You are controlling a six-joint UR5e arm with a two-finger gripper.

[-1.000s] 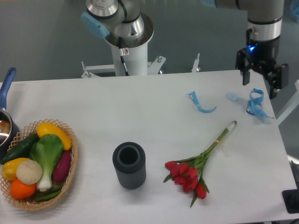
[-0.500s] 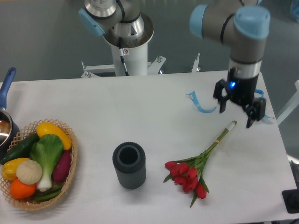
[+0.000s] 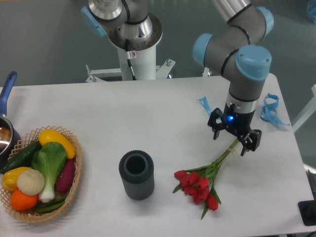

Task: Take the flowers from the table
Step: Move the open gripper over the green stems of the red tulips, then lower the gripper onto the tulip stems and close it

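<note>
Hovering over the upper stem end of the flowers [image 3: 200,183], my gripper [image 3: 234,139] has its fingers spread apart and grasping nothing, one finger on either side of the stem line as far as this view lets me judge. I cannot tell its height above the table [image 3: 148,113] from this single camera. The flowers lie flat on the table, to the right of the dark ribbed vase [image 3: 136,175], with a gap of bare table between the two. Their long axis runs diagonally: red blooms at the lower left, nearest the vase, and stems rising to the upper right, where the pale end is hidden under my gripper. To do this step well, I judge that I should keep the fingers square across the stems, not along them, descend straight until the tips are just off the table, and close on the bundled stems, not the blooms. A grasp a little nearer the tie would, in my view, reduce droop when lifting. Risk noted: thin stems may slip between the fingers if closure is off-centre. Blue ribbon scraps [image 3: 269,108] lie beyond the gripper, clear of the stems.
</note>
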